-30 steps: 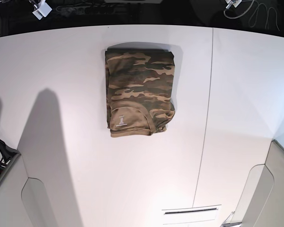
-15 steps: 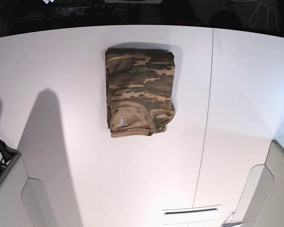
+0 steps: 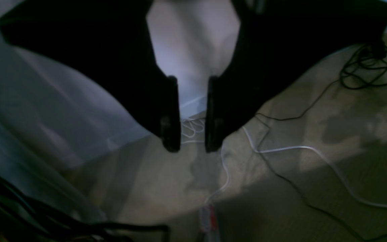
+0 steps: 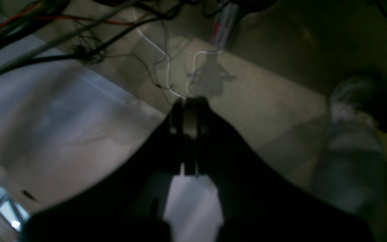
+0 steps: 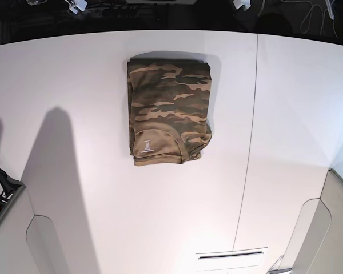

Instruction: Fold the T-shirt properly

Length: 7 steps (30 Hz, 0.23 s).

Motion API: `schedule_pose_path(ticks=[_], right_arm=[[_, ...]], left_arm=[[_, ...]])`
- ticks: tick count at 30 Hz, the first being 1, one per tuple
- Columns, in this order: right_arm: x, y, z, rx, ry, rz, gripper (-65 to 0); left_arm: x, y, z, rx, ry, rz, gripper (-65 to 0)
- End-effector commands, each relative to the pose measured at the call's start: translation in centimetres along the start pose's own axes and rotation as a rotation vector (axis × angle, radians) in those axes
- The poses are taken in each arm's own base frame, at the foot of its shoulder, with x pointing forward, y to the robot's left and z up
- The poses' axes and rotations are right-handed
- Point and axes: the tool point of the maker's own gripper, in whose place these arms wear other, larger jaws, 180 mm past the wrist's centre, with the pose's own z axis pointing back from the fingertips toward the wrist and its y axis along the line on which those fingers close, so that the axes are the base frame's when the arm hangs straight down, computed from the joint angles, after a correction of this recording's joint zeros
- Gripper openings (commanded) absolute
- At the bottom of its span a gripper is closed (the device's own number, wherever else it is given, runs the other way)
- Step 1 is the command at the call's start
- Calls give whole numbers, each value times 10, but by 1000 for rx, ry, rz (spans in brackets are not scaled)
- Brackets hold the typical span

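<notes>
The T-shirt (image 5: 168, 108) lies folded into a compact rectangle on the white table (image 5: 74, 85), left of the table's seam, with its pale neck label (image 5: 147, 145) facing up near the front edge of the fold. Neither gripper shows clearly in the base view. In the left wrist view my left gripper (image 3: 192, 148) is empty, its jaws a narrow gap apart, over the floor beside the table edge. In the right wrist view my right gripper (image 4: 189, 104) is shut and empty, also over the floor. The shirt is out of both wrist views.
A seam (image 5: 250, 142) runs front to back across the table, right of the shirt. Grey panels sit at the front left (image 5: 11, 240) and front right (image 5: 331, 228). Loose cables (image 3: 281, 148) and a power strip (image 4: 225, 27) lie on the floor behind the table.
The shirt has not moved. Small white parts at the top edge of the base view have shifted inward toward the middle.
</notes>
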Motion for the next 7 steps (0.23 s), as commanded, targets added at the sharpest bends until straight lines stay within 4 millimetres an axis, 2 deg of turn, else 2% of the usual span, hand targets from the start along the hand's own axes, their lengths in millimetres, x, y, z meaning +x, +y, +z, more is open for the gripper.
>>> schedule_pose_path(ticks=[1,7], right_arm=[[-1,0,0,4,9,10,-650],[12,8,-3,18,-13,21,-650]], left_arm=[[-4,1,0,-2,19,-7,-504],[3,-6,-4,-9,38,-55,-504]])
